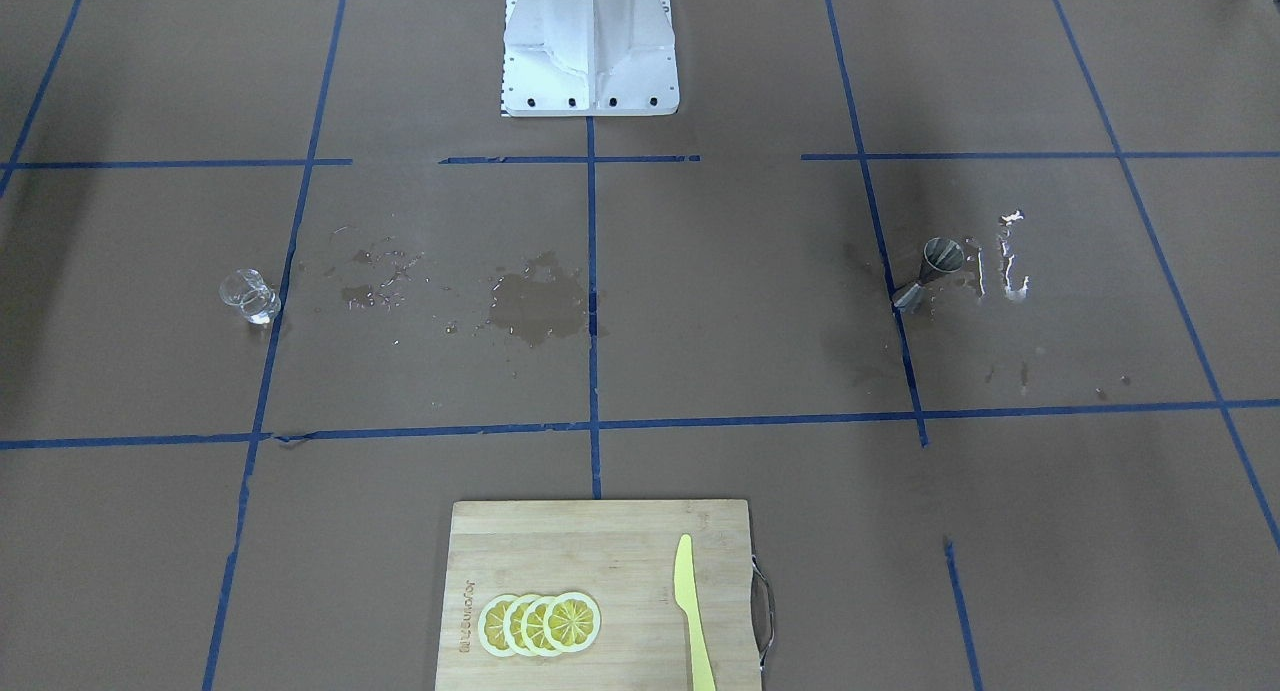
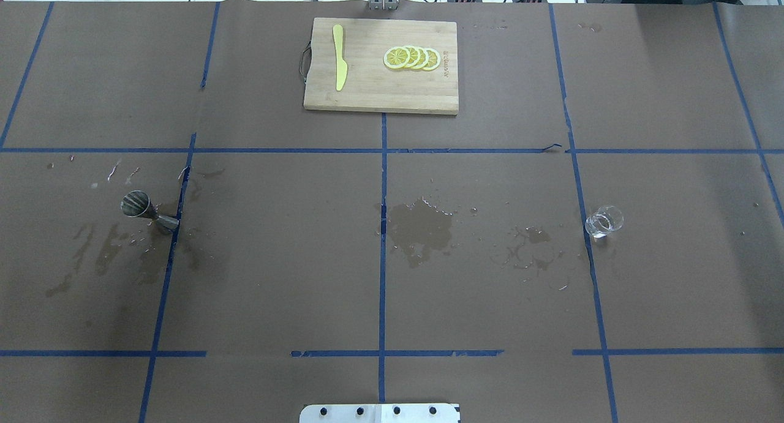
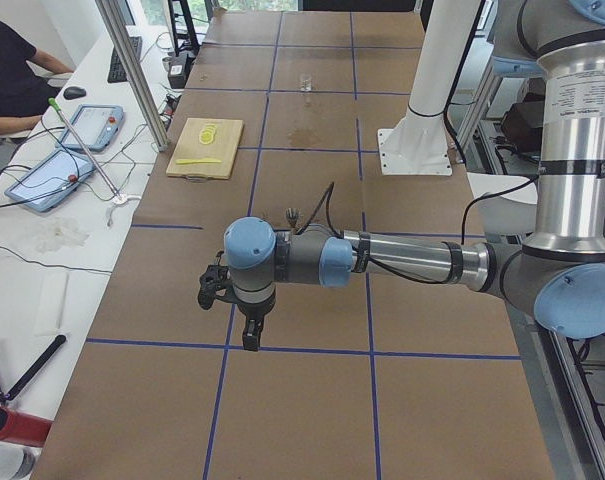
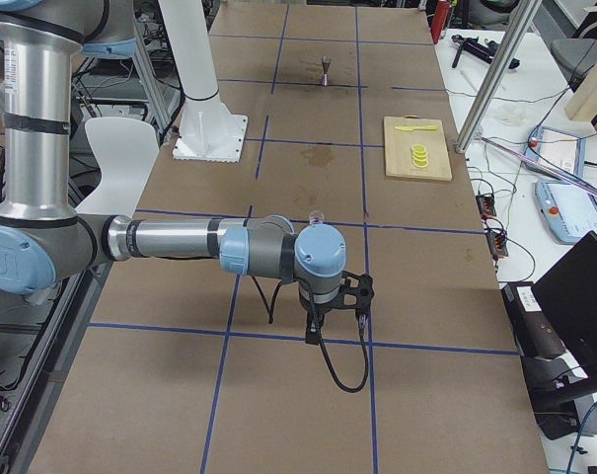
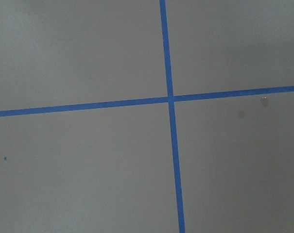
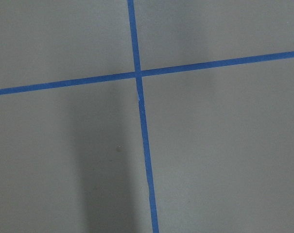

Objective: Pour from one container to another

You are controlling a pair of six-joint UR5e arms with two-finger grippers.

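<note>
A small steel jigger [image 2: 144, 210] stands upright on the table's left side, also seen as jigger [image 1: 935, 269]. A clear drinking glass [image 2: 604, 221] stands far off on the right side, glass [image 1: 248, 296]. Neither arm reaches into the overhead or front views. The left gripper [image 3: 250, 336] hangs over the table's left end, well short of the jigger [image 3: 293, 213]; I cannot tell if it is open. The right gripper [image 4: 313, 334] hangs near the right end, short of the glass [image 4: 316, 216], state unclear. Both wrist views show only brown paper and blue tape.
A wooden cutting board [image 2: 367, 92] with lemon slices [image 2: 411, 57] and a yellow knife [image 2: 339, 65] lies at the far middle edge. Wet patches [image 2: 419, 227] darken the paper at centre and around the jigger. The robot's white base [image 1: 590, 61] stands at the near middle.
</note>
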